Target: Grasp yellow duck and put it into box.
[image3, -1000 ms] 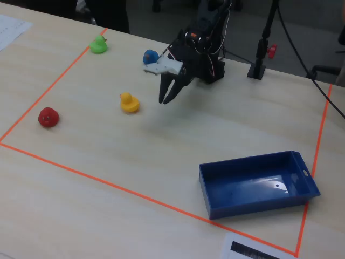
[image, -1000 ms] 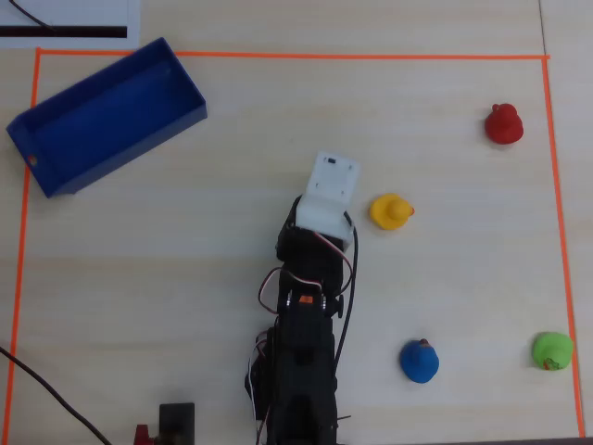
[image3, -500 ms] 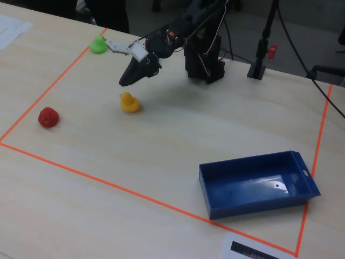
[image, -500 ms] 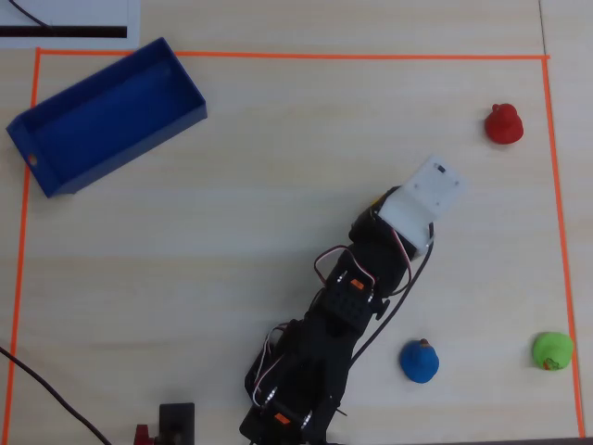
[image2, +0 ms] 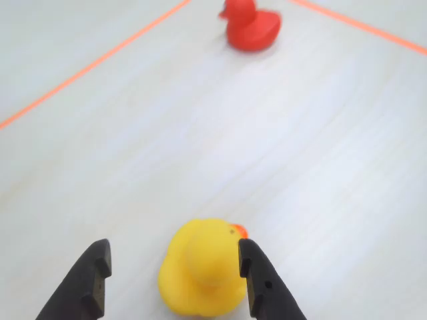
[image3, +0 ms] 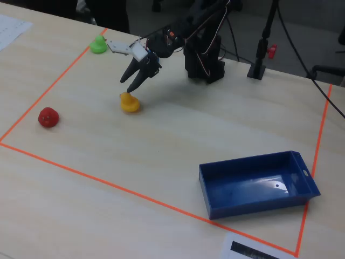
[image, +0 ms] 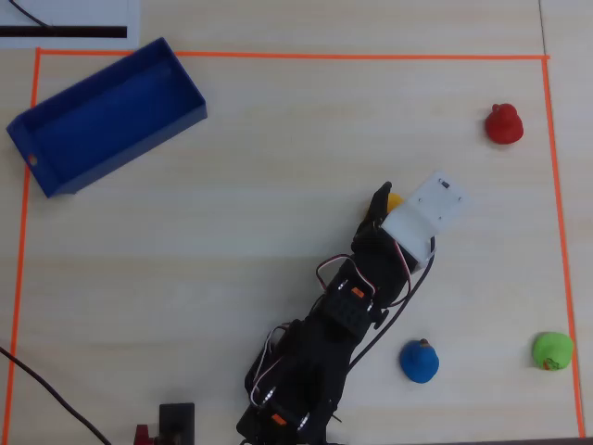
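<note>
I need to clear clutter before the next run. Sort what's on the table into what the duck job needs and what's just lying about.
Needed for the job:
- yellow duck, just below the open jaws of the gripper
- box, blue and empty

Just lying about:
- red duck
- green duck
- blue duck
- printed sheet outside the orange tape

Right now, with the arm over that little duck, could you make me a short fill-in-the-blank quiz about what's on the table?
1. The gripper is open above the small rubber duck coloured ____.
2. In the wrist view, the duck beyond it is ____.
3. The shallow blue rectangular box holds ____ ducks.
4. In the overhead view, the duck nearest the arm's base is ____.

Missing words: yellow; red; no; blue
</note>
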Available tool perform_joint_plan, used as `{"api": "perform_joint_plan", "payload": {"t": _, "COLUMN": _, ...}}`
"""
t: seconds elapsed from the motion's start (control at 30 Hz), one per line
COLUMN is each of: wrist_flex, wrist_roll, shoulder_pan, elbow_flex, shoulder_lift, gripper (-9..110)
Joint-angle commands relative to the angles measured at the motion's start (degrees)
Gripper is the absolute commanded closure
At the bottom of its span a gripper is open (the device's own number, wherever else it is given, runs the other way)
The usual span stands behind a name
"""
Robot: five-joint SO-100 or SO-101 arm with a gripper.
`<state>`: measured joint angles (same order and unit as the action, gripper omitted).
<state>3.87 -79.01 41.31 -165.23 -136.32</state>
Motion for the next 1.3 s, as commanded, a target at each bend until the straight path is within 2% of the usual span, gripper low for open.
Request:
{"api": "perform_joint_plan", "payload": {"t": 0.0, "wrist_flex": 2.5, "wrist_roll": -0.4, "shoulder_pan": -1.1, "elbow_flex": 1.8, "shoulder_lift": 4.0, "gripper": 76}}
{"api": "perform_joint_plan", "payload": {"t": 0.77, "wrist_flex": 4.3, "wrist_roll": -0.1, "shoulder_pan": 3.2, "elbow_flex": 20.2, "shoulder_lift": 32.5, "gripper": 77}}
{"api": "perform_joint_plan", "payload": {"t": 1.1, "wrist_flex": 3.9, "wrist_roll": -1.1, "shoulder_pan": 4.2, "elbow_flex": 21.2, "shoulder_lift": 33.4, "gripper": 78}}
{"api": "perform_joint_plan", "payload": {"t": 1.27, "wrist_flex": 4.2, "wrist_roll": -3.6, "shoulder_pan": 4.7, "elbow_flex": 16.4, "shoulder_lift": 29.5, "gripper": 78}}
